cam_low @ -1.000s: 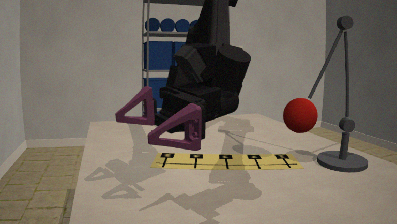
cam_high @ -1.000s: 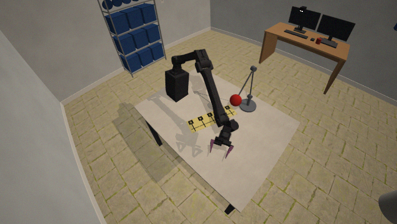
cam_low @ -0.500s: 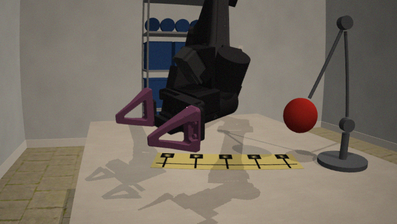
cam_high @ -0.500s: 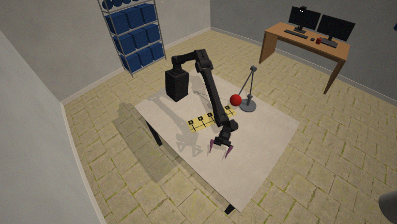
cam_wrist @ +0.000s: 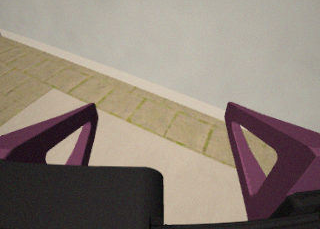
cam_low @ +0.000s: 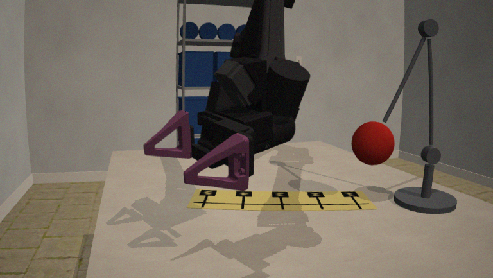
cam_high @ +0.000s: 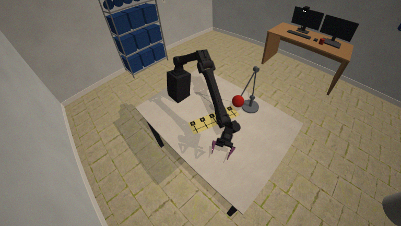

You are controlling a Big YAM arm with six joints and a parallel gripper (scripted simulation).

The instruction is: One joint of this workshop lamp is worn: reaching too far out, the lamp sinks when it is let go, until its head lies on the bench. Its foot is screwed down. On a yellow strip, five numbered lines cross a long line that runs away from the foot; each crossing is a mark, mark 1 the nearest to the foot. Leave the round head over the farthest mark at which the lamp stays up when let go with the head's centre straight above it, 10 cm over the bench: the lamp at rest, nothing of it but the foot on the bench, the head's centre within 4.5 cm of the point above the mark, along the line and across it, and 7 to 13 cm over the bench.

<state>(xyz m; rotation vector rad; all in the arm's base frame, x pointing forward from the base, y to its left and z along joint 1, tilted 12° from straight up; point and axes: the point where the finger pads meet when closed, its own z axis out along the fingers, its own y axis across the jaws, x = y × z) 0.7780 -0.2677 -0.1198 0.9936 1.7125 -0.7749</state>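
Observation:
The lamp's round foot (cam_high: 250, 107) (cam_low: 407, 205) stands on the bench. Its lower arm rises to a high elbow (cam_high: 256, 69) (cam_low: 428, 27), and the upper arm slopes down towards the red head (cam_high: 237, 100) (cam_low: 373, 143). The head hangs clear of the bench, close to the foot, near the mark 1 end of the yellow strip (cam_high: 199, 125) (cam_low: 261, 198). My gripper (cam_high: 220, 156) (cam_low: 164, 165) (cam_wrist: 161, 109) is open and empty, above the bench on the side of the strip nearer the exterior camera, well away from the head. The lamp is not in the wrist view.
My arm (cam_high: 215, 93) (cam_low: 270, 27) reaches over the strip from its black pedestal (cam_high: 178, 86) and hides part of the strip in the top view. The bench (cam_high: 266, 152) (cam_low: 363, 246) has its edge beyond the fingers in the wrist view. Shelves and a desk stand far off.

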